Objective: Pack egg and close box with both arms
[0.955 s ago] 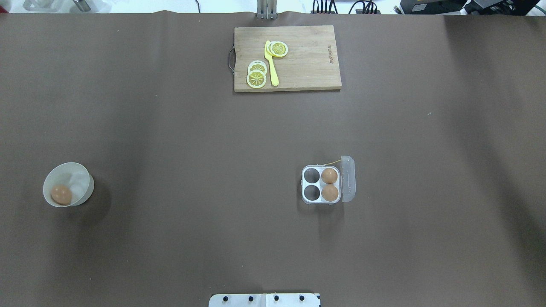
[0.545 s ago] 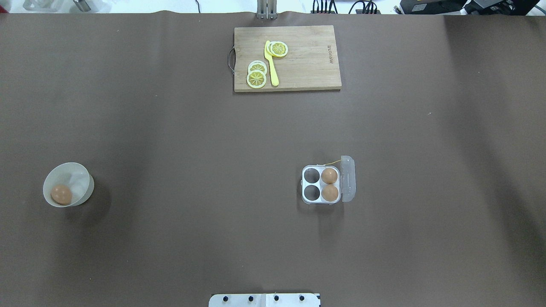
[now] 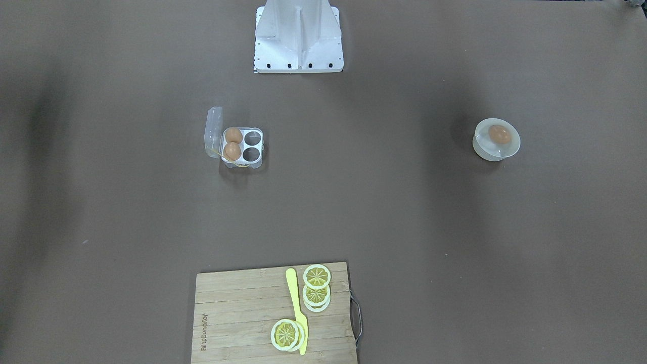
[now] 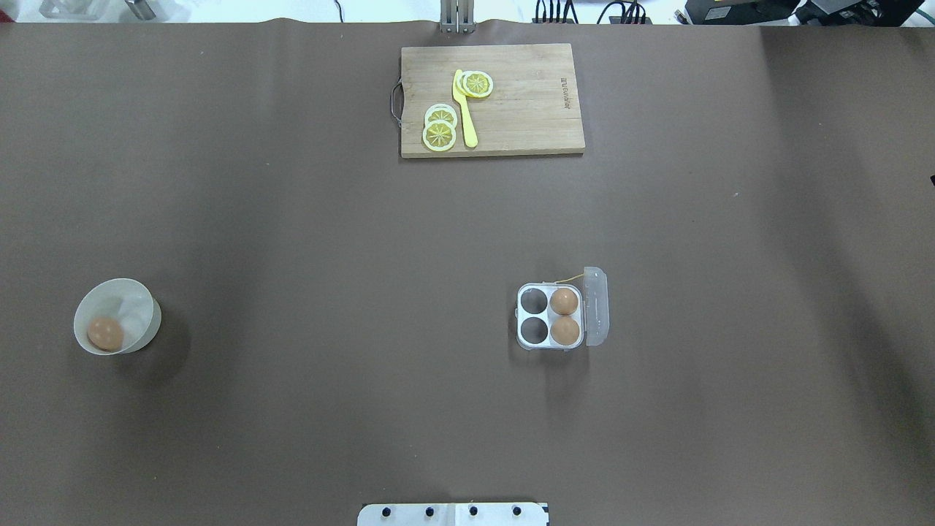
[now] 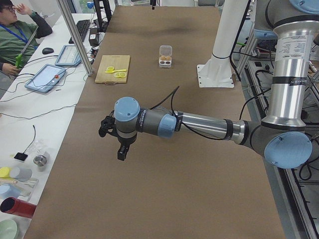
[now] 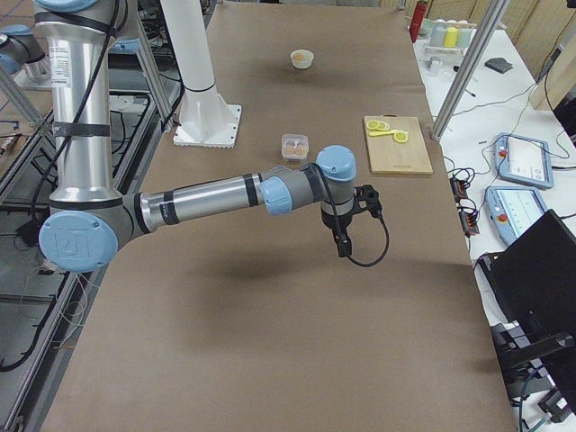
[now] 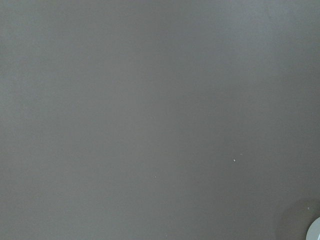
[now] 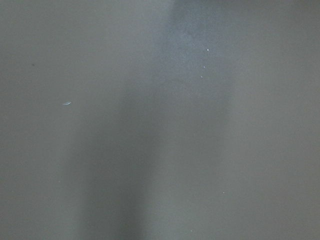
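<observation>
Since neither claw is close to anything yet, I'd call this the very start of the job. The loose egg (image 4: 105, 333) sits in the bowl (image 4: 150, 318), untouched. Going by the sliver of white in the corner of the left wrist view, the bowl is just off to one side of the left claw (image 5: 113, 142) rather than under it. That claw hangs over bare bench (image 4: 329, 241) out at the left end. It only shows in the side view, and it's spread wide.

Same story for the right claw (image 6: 358, 223). It hovers over empty bench at the other end, it's spread wide, and its wrist camera sees nothing but brown.

The box (image 4: 533, 330) is well inboard of the right claw, toward the middle of the bench. Its lid (image 4: 596, 307) is flipped up on the side facing that claw. There are two eggs in the cells next to the lid, and the two cells farther from the right claw are empty.

So, done: nothing that I can see. Left to do: grab the egg out of the bowl, carry it across, drop it in an empty cell, then fold the lid over and press it shut, probably with one claw steadying the box. The board (image 4: 526, 102) with lemon slices is far out ahead of both claws and not in the way.
</observation>
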